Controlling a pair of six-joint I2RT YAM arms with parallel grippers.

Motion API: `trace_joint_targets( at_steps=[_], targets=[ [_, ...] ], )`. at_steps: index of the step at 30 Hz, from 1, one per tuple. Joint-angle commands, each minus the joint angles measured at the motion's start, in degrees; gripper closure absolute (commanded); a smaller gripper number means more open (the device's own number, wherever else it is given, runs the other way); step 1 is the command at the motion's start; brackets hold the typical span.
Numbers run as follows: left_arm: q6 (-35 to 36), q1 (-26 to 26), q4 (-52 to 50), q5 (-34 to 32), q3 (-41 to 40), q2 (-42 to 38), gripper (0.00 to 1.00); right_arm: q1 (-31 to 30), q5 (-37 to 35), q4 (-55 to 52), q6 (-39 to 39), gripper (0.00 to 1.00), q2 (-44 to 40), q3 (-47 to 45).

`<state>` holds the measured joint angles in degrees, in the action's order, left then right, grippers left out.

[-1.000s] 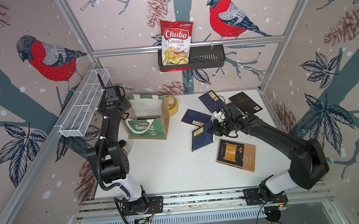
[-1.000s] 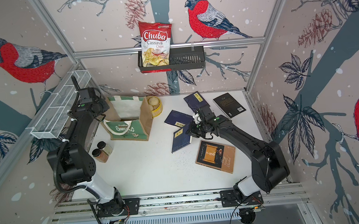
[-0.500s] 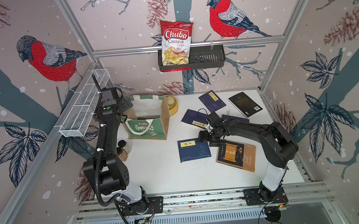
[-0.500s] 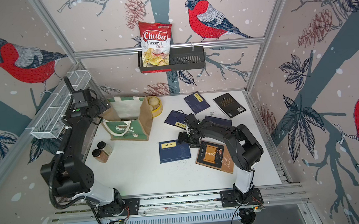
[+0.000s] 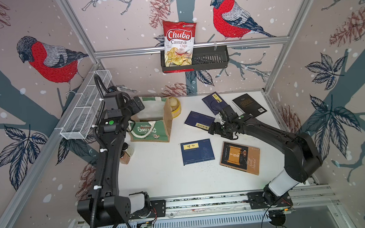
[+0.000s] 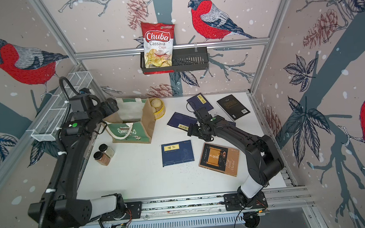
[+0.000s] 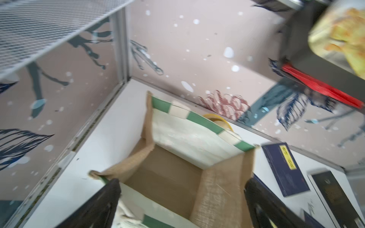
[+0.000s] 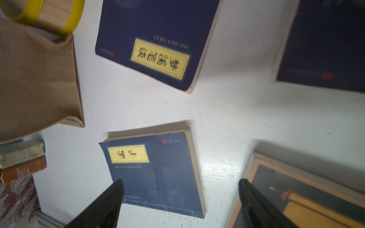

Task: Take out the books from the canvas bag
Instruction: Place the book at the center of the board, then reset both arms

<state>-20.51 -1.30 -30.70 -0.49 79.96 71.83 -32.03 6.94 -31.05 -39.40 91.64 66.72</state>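
Both pincers are released. The left pincer (image 7: 181, 187) has its jaws spread wide over the open mouth of the canvas bag (image 5: 150, 132) and grips nothing; the blurred left wrist view shows the bag's white lining and brown floor. The right pincer (image 8: 180, 183) also holds nothing and hangs above the tabletop (image 5: 159, 180) near its centre.

The bag stands upright at about 10 o'clock on the tabletop, with a yellow steamer basket (image 5: 177, 113) just beside its back corner at 11 o'clock. The books lie flat outside the bag, across the right half:

- One navy book (image 5: 197, 152) rests toward 5 o'clock from centre, below the gap between the right pincer's jaws in the right wrist view.
- The brown scroll book (image 5: 240, 157) lies just beside it at 4 o'clock.
- A second navy book (image 5: 198, 121) sits near the centre.
- A third navy book (image 5: 213, 101) is at 1 o'clock by the back edge.
- The black book (image 5: 249, 105) is at 2 o'clock.
- A fourth navy book (image 8: 325, 49) is largely covered by the right arm in both top views.

Two spice jars (image 5: 127, 153) stand at 8 o'clock.
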Motion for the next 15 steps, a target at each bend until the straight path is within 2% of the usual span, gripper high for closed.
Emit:
trace_joint_targets(
  at_steps=[1,4,8,9,11,13,15],
  targets=[
    [-2.0,2.2,-2.5,-2.3,-5.7,-4.8,0.02,1.9,-10.7,3.3,0.4,0.02,-2.6,-1.8],
    [-4.6,4.3,0.2,-1.7,-15.5,-12.8,0.02,4.9,-16.9,8.9,1.1,0.01,-6.8,-6.7],
    [-12.0,7.6,8.9,-6.0,-32.9,-22.3,0.01,10.3,-22.0,17.9,3.3,0.0,-13.5,-15.8],
    [-11.5,8.2,16.3,-5.6,-39.4,-23.8,0.02,11.8,-22.9,20.0,4.3,0.01,-15.3,-18.4],
    [-2.5,8.3,32.3,0.9,-51.1,-25.6,0.02,14.9,-24.1,24.5,6.4,0.01,-19.3,-23.7],
    [-3.6,8.1,43.0,-0.2,-59.4,-26.3,0.01,18.2,-25.7,30.0,9.5,0.01,-24.1,-29.5],
    [1.1,7.9,53.2,-2.1,-65.2,-24.7,0.01,22.1,-28.5,35.5,13.8,0.0,-28.8,-35.2]
  ],
)
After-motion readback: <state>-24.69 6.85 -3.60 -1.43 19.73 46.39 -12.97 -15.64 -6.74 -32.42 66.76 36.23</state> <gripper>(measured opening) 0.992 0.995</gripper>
